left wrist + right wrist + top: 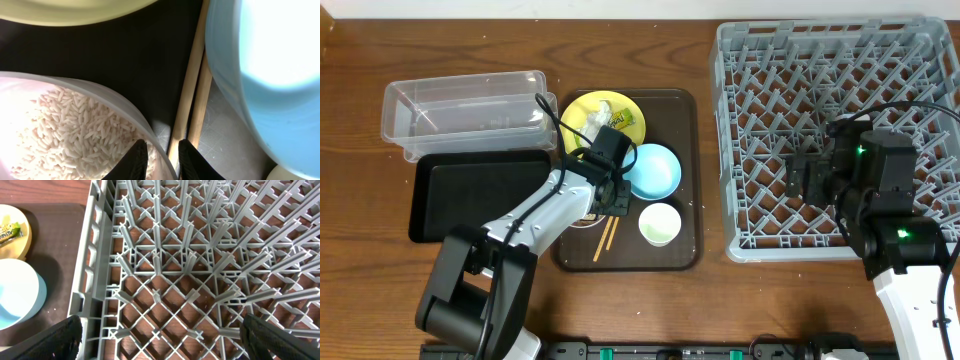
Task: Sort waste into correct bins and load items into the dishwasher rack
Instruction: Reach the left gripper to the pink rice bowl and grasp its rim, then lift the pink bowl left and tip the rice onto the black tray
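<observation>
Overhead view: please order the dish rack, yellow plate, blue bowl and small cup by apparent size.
Largest to smallest:
dish rack
yellow plate, partly covered
blue bowl
small cup

We see a brown wooden table [360,60], on it near our middle view a dark brown serving tray [686,250] with rounded corners

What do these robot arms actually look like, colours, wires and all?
Both have white tubular links joined by chunky black joint housings. The left arm has a thin black cable looping near its wrist. The right arm carries a similar cable and two small glowing green lights. Each ends in two black fingers, the right's looking matte.
</observation>
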Robot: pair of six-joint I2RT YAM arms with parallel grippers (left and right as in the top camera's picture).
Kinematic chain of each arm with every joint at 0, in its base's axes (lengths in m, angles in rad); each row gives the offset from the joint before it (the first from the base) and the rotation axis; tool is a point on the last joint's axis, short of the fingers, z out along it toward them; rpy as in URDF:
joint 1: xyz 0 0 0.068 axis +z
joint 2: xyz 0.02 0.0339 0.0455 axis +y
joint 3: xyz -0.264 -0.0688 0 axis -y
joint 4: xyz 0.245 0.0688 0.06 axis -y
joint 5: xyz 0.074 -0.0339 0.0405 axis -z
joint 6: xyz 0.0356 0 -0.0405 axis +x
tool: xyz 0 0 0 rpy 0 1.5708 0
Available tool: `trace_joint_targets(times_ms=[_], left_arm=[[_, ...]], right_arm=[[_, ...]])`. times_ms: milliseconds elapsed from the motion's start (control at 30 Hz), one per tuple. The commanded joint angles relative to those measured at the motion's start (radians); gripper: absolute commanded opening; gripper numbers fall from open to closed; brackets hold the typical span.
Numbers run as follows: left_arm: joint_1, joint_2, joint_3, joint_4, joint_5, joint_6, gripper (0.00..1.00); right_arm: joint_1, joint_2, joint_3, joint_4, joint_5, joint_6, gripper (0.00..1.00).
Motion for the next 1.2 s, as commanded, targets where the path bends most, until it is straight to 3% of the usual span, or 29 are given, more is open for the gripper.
trace_joint_targets(times_ms=[0, 200, 700, 967, 1167], left_arm=[[-0.002, -0.008, 0.023, 0.000, -0.016, 0.005, 0.25], [-0.002, -0.032, 0.023, 0.019, -0.035, 0.005, 0.30], [-0.002, -0.046, 0.023, 0.047, -0.057, 0.003, 0.30], [-0.008, -0.046, 0.023, 0.037, -0.056, -0.007, 0.11], [-0.016, -0.048, 0.023, 0.028, -0.057, -0.011, 0.06]], right_arm=[[0.010, 0.000, 0.021, -0.001, -0.004, 0.013, 0.99], [0.010, -0.001, 0.021, -0.001, -0.004, 0.013, 0.99], [0.010, -0.001, 0.021, 0.000, -0.004, 0.013, 0.99], [0.010, 0.000, 0.021, 0.000, -0.004, 0.013, 0.99], [0.010, -0.001, 0.021, -0.001, -0.004, 0.013, 0.99]])
